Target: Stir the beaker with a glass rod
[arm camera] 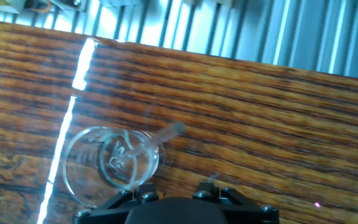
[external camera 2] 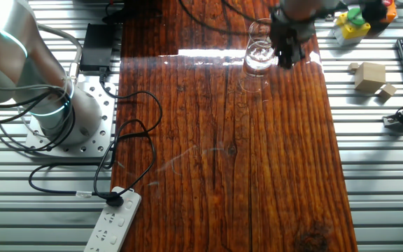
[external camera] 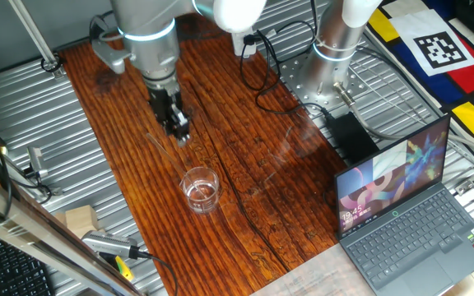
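Glass rod [external camera: 161, 148] slanted, lower end in beaker [external camera: 201, 188], not held in gripper [external camera: 179, 131].

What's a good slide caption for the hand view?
Gripper hovering by the clear beaker on the wooden table, a glass rod angled in it.

You see beaker [external camera: 201, 188], small clear glass, upright on wood counter [external camera: 245, 148]; glass rod [arm camera: 164, 134], thin, transparent, tilted, resting in beaker.

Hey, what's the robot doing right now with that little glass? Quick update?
Gripper low over the table, beside the beaker; partly open. Beaker upright, a thin rod showing at its rim. Nothing in the way.
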You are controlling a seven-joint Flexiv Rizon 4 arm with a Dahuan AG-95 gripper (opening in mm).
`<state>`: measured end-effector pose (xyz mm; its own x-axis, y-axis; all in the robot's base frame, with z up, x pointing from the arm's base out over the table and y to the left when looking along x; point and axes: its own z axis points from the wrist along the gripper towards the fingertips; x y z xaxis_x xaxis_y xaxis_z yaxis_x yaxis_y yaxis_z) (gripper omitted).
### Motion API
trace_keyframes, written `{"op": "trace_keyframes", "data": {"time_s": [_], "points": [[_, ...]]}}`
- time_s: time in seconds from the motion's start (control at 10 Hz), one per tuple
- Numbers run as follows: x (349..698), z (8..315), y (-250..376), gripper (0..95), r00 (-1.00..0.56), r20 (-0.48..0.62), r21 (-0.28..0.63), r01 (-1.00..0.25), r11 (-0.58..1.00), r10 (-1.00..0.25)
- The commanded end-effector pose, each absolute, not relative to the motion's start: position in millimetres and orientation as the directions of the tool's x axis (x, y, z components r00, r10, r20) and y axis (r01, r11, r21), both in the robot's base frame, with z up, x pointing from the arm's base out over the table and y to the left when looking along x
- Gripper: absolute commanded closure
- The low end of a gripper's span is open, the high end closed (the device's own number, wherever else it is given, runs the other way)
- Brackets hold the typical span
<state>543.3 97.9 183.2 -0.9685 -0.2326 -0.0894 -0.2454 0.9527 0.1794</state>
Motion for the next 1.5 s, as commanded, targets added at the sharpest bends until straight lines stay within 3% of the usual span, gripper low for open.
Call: {"op": "trace_keyframes", "data": {"time_s": [0.1, 1.0, 1.1, 1.5], "points": [[546, 183, 103, 57.0, -0.971, -0.084, 0.176, -0.237, 0.955, -0.226], [558, 187, 122, 57.0, -0.981, -0.077, 0.179, -0.191, 0.965, -0.18], [558, 187, 122, 76.0, -0.981, -0.077, 0.178, -0.192, 0.965, -0.181], [560, 188, 124, 76.0, -0.98, -0.081, 0.177, -0.192, 0.965, -0.181]]}}
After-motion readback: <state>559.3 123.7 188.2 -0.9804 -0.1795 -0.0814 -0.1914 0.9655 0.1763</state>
